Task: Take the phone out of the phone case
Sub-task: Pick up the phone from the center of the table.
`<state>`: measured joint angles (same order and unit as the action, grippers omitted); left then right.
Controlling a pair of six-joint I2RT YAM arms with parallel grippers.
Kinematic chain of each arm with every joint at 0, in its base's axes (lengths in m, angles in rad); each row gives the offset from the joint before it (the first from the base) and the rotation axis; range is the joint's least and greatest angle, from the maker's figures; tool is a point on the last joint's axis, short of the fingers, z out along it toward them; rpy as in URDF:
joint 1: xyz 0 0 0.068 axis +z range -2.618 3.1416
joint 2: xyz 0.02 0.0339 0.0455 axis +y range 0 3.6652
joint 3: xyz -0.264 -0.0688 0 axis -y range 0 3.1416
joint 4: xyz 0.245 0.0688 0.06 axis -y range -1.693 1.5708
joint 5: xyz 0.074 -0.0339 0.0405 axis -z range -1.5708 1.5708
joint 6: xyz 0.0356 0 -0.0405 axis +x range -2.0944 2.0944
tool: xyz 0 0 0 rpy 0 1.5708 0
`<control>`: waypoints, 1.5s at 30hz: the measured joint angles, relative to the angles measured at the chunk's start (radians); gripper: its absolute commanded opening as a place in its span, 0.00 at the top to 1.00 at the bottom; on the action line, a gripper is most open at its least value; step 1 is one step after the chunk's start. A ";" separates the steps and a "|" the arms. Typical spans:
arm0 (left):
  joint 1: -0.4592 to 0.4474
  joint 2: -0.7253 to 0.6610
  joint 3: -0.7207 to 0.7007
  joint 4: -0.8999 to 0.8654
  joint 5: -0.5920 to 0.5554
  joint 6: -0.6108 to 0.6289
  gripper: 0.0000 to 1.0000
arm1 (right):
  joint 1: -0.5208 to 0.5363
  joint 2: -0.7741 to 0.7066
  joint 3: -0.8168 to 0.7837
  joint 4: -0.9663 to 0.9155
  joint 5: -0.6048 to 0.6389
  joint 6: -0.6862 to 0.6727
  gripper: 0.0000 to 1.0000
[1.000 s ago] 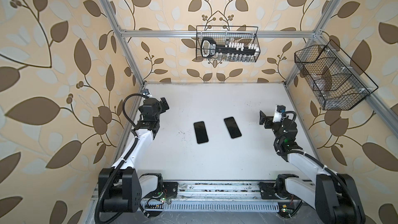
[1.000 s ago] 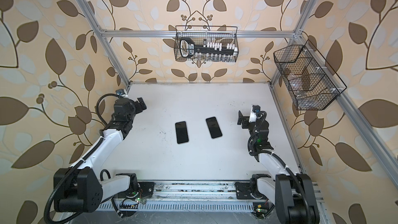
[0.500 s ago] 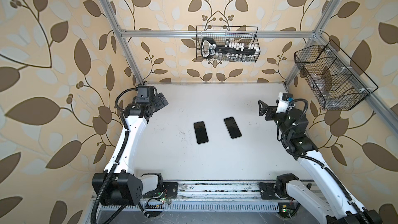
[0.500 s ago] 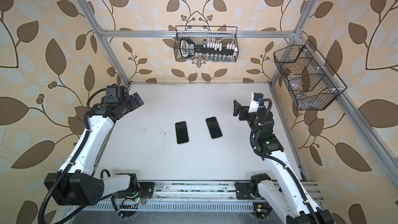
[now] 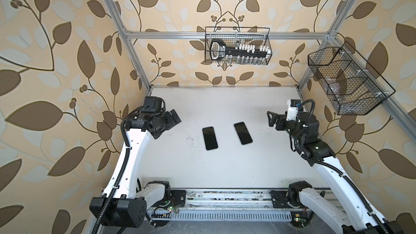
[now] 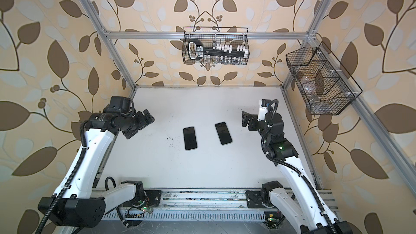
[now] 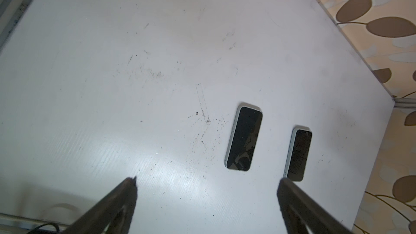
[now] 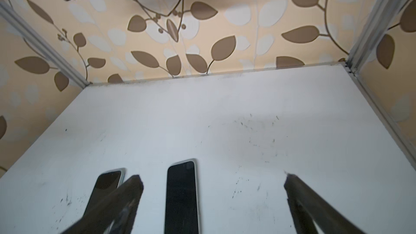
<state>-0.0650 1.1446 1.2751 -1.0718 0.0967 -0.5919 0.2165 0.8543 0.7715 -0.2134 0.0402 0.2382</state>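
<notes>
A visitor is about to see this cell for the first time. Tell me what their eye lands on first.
Two dark-screened phones lie side by side, apart, in the middle of the white table. The left gripper and right gripper flank them, both open and empty. Brown-leaf wallpaper covers the walls, with a wire basket on the back one.

A white worktop (image 5: 225, 172), scuffed and flecked with dark specks, is seen beneath the left fingers (image 7: 121, 199) and the right fingers (image 8: 130, 192). A wire basket (image 5: 225, 37) holding a black tool (image 5: 238, 51) is hung on the back wall, well beyond both pairs of fingers. A second wire basket (image 5: 351, 106) is mounted nearer the right fingers. Leaf-patterned wallpaper (image 5: 56, 64) is framed by aluminium bars (image 5: 171, 35).
</notes>
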 measured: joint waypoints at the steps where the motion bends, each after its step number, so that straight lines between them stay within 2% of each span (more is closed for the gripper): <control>1: -0.035 0.006 -0.004 -0.003 -0.005 -0.017 0.01 | 0.020 0.002 0.002 -0.009 -0.003 -0.001 0.00; 4: -0.148 0.052 -0.005 -0.007 -0.033 -0.056 0.01 | 0.064 0.007 0.002 -0.027 -0.015 0.001 0.00; 7: -0.223 0.109 -0.020 0.014 -0.051 -0.096 0.01 | 0.113 0.014 0.002 -0.032 -0.025 0.006 0.00; 18: -0.357 0.422 -0.009 0.066 -0.079 -0.132 0.01 | 0.426 0.058 -0.032 -0.024 0.008 0.029 0.00; 23: -0.390 0.504 0.042 0.081 -0.079 -0.122 0.01 | 0.504 0.072 -0.104 -0.003 0.031 0.050 0.00; 30: -0.414 0.602 0.101 0.120 -0.072 -0.113 0.01 | 0.504 0.048 -0.179 0.007 0.051 0.077 0.00; 36: -0.421 0.694 0.101 0.155 -0.066 -0.109 0.01 | 0.451 0.008 -0.190 0.019 0.042 0.080 0.00; 45: -0.443 0.710 0.102 0.195 -0.075 -0.110 0.01 | 0.408 -0.011 -0.236 0.023 0.016 0.087 0.00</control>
<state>-0.5076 1.8545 1.3769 -0.8764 0.0219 -0.7021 0.6247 0.8433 0.5354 -0.1909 0.0559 0.3256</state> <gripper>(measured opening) 0.989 0.998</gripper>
